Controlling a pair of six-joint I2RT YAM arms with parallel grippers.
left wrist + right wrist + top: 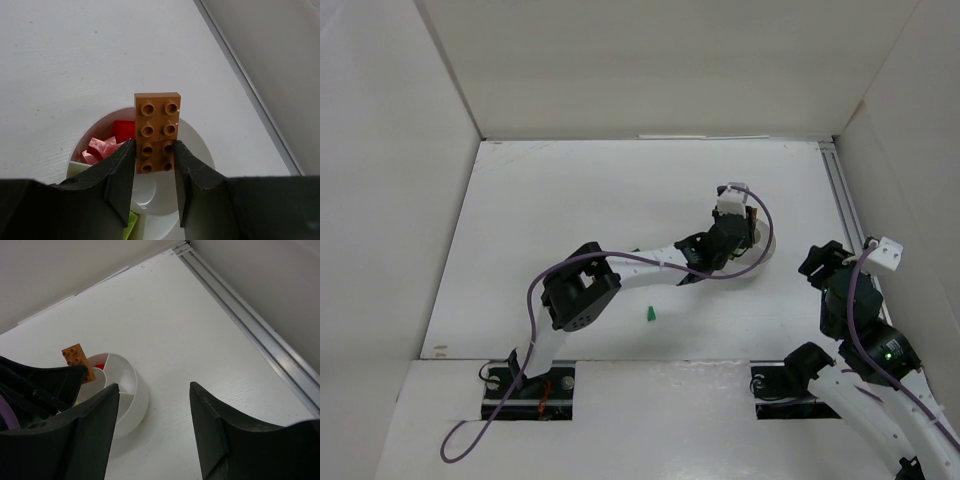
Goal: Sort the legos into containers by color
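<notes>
My left gripper [155,162] is shut on an orange-brown lego [157,131] and holds it over the round white dish [200,145]. Red bricks [123,130] and pink pieces [102,148] lie in one wedge, and a lime-yellow brick [131,222] shows in another. In the top view the left gripper [732,236] hides most of the dish [763,245]. Two dark green legos lie on the table, one mostly hidden by the left arm. My right gripper [152,390] is open and empty, right of the dish [130,387]. The orange-brown lego [77,360] shows there too.
White walls enclose the table on the left, back and right. A metal rail [848,215] runs along the right edge; it also shows in the right wrist view [250,325]. A purple cable [535,300] loops off the left arm.
</notes>
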